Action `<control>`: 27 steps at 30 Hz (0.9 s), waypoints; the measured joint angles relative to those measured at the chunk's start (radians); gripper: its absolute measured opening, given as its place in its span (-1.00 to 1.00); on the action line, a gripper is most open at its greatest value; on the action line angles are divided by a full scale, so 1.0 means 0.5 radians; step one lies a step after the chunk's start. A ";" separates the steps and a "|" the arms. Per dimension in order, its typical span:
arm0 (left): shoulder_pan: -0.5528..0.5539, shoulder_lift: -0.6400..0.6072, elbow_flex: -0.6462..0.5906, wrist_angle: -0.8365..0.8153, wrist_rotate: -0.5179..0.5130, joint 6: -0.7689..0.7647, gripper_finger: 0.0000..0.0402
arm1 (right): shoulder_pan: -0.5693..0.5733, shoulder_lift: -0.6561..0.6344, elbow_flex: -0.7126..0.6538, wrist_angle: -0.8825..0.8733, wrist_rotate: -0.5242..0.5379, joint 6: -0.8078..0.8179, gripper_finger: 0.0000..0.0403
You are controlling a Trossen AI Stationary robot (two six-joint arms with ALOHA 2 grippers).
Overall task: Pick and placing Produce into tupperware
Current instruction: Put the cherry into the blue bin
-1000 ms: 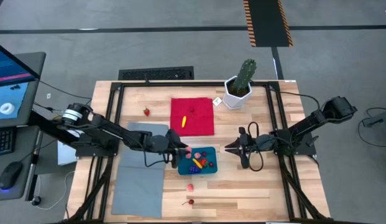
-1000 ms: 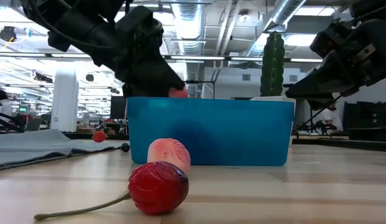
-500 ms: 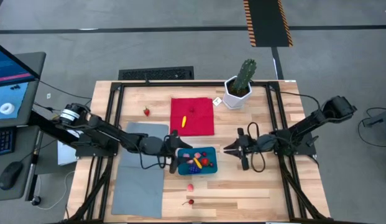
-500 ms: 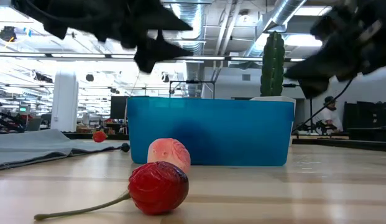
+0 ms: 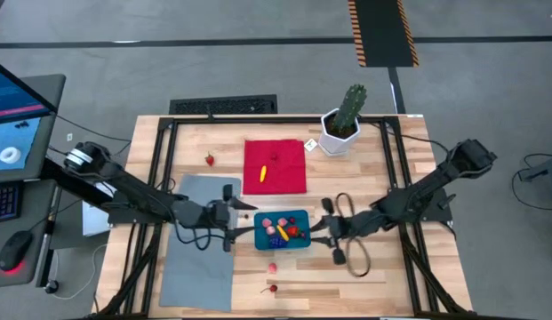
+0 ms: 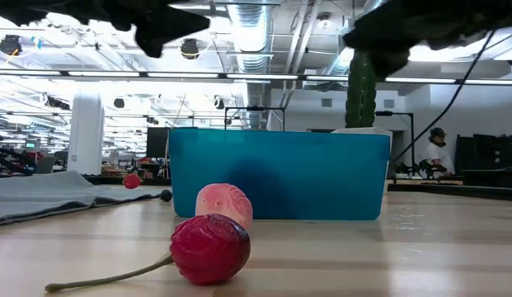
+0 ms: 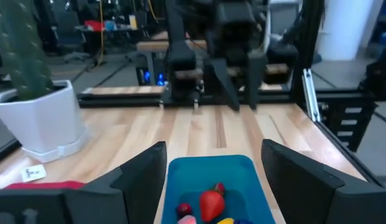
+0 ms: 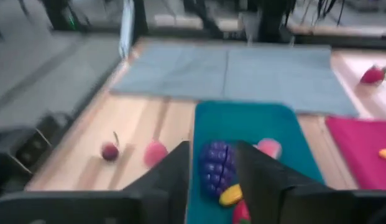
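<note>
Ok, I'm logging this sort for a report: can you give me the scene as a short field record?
container: teal tupperware, holding several produce pieces
still outside: cherry and pink piece on the table; strawberry by the grey mat; yellow piece on the red cloth
left hand: open, beside the tupperware
right hand: at the tupperware's other side

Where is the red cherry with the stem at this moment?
In the high view, the red cherry lies on the bare table near its front edge, just below the pink piece and apart from the teal tupperware.
</note>
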 joint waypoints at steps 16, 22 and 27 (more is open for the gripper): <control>-0.045 -0.859 -0.240 -0.164 -0.068 0.115 0.25 | 0.036 1.068 1.567 -1.448 -0.176 0.213 0.34; -0.045 -0.872 -0.249 -0.304 -0.121 0.130 0.25 | 0.019 1.345 1.998 -1.981 -0.250 0.331 0.32; -0.044 -0.872 -0.249 -0.304 -0.156 0.150 0.25 | 0.021 1.405 2.073 -1.983 -0.418 0.392 0.32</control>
